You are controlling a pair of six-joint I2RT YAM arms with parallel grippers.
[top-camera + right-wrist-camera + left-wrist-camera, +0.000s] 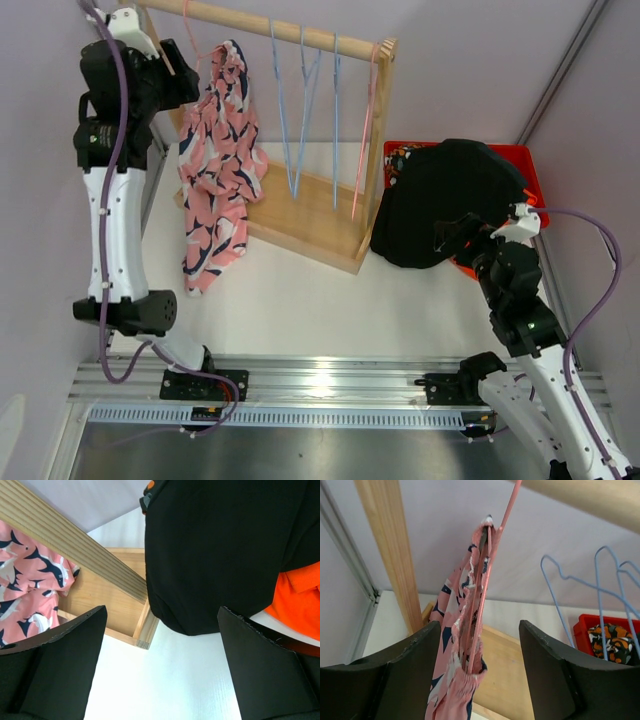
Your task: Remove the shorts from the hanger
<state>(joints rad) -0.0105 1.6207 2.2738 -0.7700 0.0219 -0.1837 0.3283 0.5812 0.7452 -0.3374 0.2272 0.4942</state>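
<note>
Top view: shorts [215,170] hang at rack's [320,215] 9 o'clock end, hem reaching counter [330,300].
Left wrist: left claw [480,630] wide apart, straddling them, gripping nothing; soft, light, so pinch waistband.
Right wrist: right claw [161,609] wide, empty.

No legible text, labels, brands or numbers in any view. Only a printed pattern on the shorts [215,170]: dark shark shapes on pink, no lettering.
</note>
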